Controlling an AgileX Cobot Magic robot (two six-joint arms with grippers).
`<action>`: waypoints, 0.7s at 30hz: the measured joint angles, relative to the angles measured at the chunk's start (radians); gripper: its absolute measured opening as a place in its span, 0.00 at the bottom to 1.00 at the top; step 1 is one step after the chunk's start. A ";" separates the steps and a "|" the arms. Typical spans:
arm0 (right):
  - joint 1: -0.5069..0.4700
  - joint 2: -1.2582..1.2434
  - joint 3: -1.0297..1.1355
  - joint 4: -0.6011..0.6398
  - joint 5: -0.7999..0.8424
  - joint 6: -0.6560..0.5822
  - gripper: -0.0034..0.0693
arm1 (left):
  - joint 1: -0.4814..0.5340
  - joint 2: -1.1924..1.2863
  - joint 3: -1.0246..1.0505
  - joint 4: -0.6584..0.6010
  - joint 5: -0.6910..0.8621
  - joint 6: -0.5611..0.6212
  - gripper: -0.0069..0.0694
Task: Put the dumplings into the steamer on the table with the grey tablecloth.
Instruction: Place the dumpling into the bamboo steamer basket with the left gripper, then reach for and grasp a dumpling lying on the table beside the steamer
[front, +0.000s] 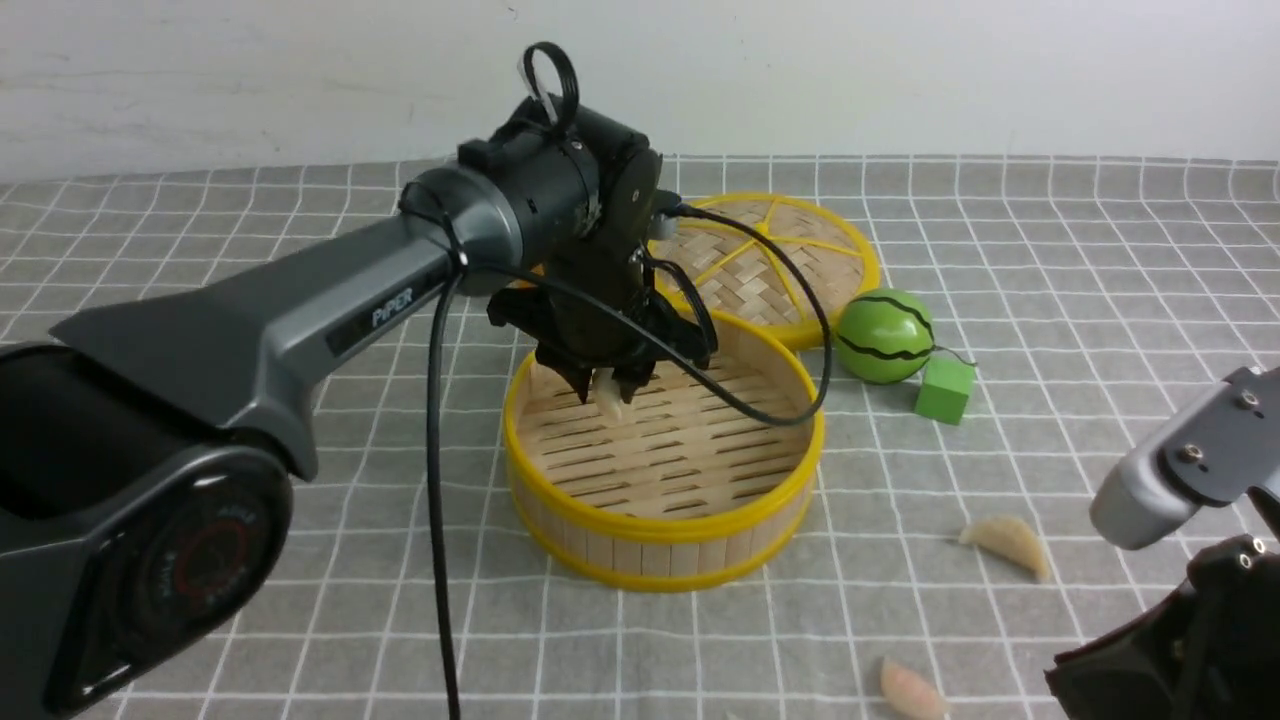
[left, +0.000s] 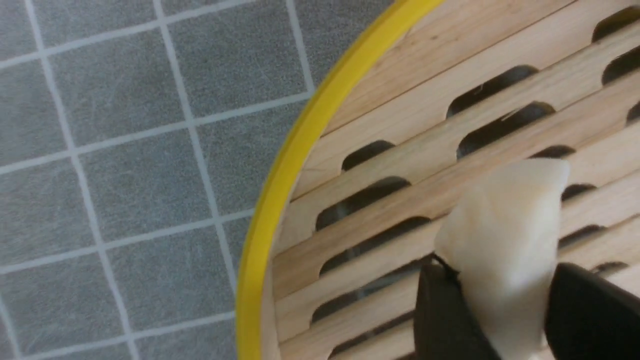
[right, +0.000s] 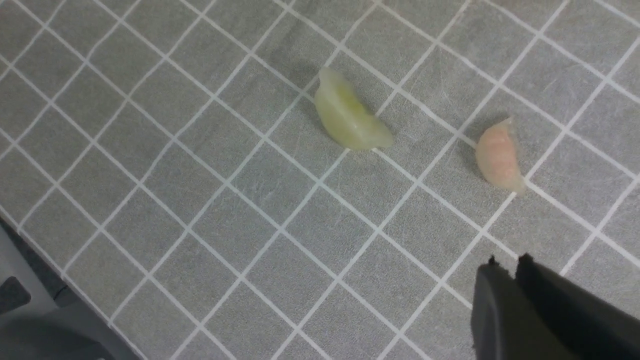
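Hanging inside the steamer (front: 662, 528), the left gripper (front: 610, 388) pinches a whitish dumpling (left: 505, 225) between its jaws just above the slatted floor, so the step in hand looks like the release. Next the jaws must part and the arm lift clear. The right gripper (right: 506, 267), nearly closed and empty, hovers near a greenish dumpling (right: 350, 120) and a pinkish dumpling (right: 497, 157) on the grey tablecloth (right: 200, 175). The left arm's lettering (front: 392, 305) reads "PiPER".

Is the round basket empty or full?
Empty: the steamer shows only bare slats; one white dumpling hangs over them, held in the left gripper.
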 joint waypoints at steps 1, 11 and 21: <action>0.000 0.007 -0.015 -0.003 0.012 -0.004 0.12 | 0.000 -0.024 0.000 0.000 0.014 0.000 0.53; 0.035 0.147 -0.164 -0.008 0.145 -0.038 0.12 | 0.000 -0.263 -0.007 0.005 0.158 0.033 0.61; 0.315 0.352 -0.295 -0.196 0.117 -0.009 0.18 | 0.000 -0.522 0.046 -0.040 0.178 0.050 0.50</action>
